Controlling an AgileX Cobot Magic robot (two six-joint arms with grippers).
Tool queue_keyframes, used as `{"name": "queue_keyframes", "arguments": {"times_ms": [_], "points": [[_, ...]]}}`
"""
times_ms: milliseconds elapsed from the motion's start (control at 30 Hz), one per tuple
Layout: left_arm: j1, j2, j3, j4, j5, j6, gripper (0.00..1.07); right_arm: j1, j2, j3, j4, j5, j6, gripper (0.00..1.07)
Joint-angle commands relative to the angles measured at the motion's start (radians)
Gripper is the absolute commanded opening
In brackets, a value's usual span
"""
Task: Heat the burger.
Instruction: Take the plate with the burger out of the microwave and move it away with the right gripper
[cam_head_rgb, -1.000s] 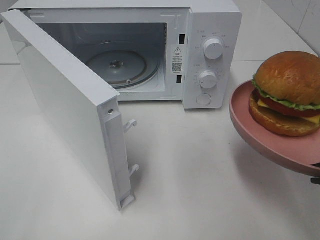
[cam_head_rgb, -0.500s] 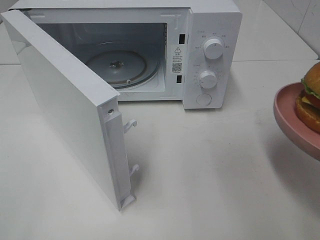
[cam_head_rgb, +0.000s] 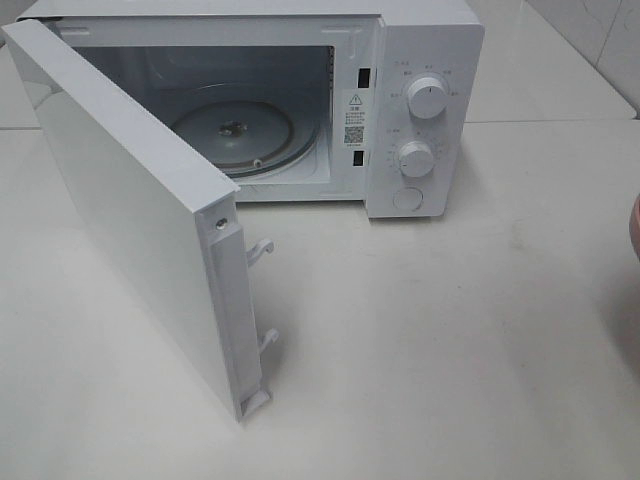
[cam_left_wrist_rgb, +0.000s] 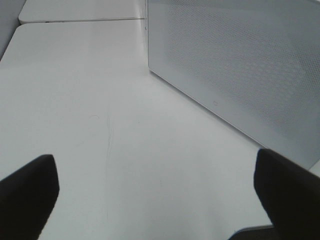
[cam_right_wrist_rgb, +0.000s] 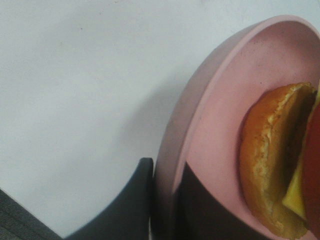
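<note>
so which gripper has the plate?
The right gripper: it is shut on the pink plate's rim, burger aboard. The left gripper hangs open over bare table.

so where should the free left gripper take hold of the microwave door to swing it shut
Best on the door's free vertical edge, near the latch hooks. It stands swung wide open on its far-left hinge, so that edge gives the most leverage. The open left gripper should come from the door's outer face and push toward the cavity, staying clear of the hooks.
</note>
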Motion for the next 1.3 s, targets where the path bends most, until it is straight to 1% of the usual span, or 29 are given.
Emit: {"name": "queue_keyframes", "arguments": {"times_ms": [33,67,167,233,333,400,433,500,533,567,600,667,700,767,800,933,1133,1200,1300], "points": [[0.004,-0.015,0.002,-0.002,-0.004,-0.003,0.98,0.001,0.039,-0.009,-0.086,-0.019,0.094,0.00],[0.004,-0.015,0.002,-0.002,-0.004,-0.003,0.98,0.001,0.071,-0.024,-0.093,-0.019,0.142,0.00],[0.004,-0.015,0.002,-0.002,-0.004,-0.003,0.98,0.001,0.086,-0.034,-0.098,-0.017,0.171,0.00],[0.004,-0.015,0.002,-0.002,-0.004,-0.003,0.98,0.001,0.177,-0.067,-0.119,-0.008,0.296,0.00],[0.004,-0.015,0.002,-0.002,-0.004,-0.003,0.98,0.001,0.205,-0.074,-0.121,-0.005,0.325,0.00],[0.004,-0.015,0.002,-0.002,-0.004,-0.003,0.98,0.001,0.319,-0.108,-0.126,0.024,0.432,0.00],[0.004,-0.015,0.002,-0.002,-0.004,-0.003,0.98,0.001,0.319,-0.108,-0.126,0.024,0.432,0.00],[0.004,-0.015,0.002,-0.002,-0.004,-0.003,0.98,0.001,0.399,-0.137,-0.133,0.044,0.535,0.00],[0.004,-0.015,0.002,-0.002,-0.004,-0.003,0.98,0.001,0.399,-0.137,-0.133,0.044,0.535,0.00],[0.004,-0.015,0.002,-0.002,-0.004,-0.003,0.98,0.001,0.443,-0.160,-0.144,0.053,0.607,0.00],[0.004,-0.015,0.002,-0.002,-0.004,-0.003,0.98,0.001,0.443,-0.160,-0.144,0.053,0.607,0.00],[0.004,-0.015,0.002,-0.002,-0.004,-0.003,0.98,0.001,0.504,-0.193,-0.159,0.069,0.698,0.00],[0.004,-0.015,0.002,-0.002,-0.004,-0.003,0.98,0.001,0.504,-0.193,-0.159,0.069,0.698,0.00],[0.004,-0.015,0.002,-0.002,-0.004,-0.003,0.98,0.001,0.563,-0.225,-0.173,0.092,0.760,0.00],[0.004,-0.015,0.002,-0.002,-0.004,-0.003,0.98,0.001,0.563,-0.225,-0.173,0.092,0.760,0.00],[0.004,-0.015,0.002,-0.002,-0.004,-0.003,0.98,0.001,0.658,-0.257,-0.176,0.111,0.791,0.00],[0.004,-0.015,0.002,-0.002,-0.004,-0.003,0.98,0.001,0.743,-0.262,-0.184,0.111,0.880,0.01],[0.004,-0.015,0.002,-0.002,-0.004,-0.003,0.98,0.001,0.784,-0.262,-0.204,0.111,0.937,0.03],[0.004,-0.015,0.002,-0.002,-0.004,-0.003,0.98,0.001,0.822,-0.262,-0.220,0.111,0.963,0.03]]}}
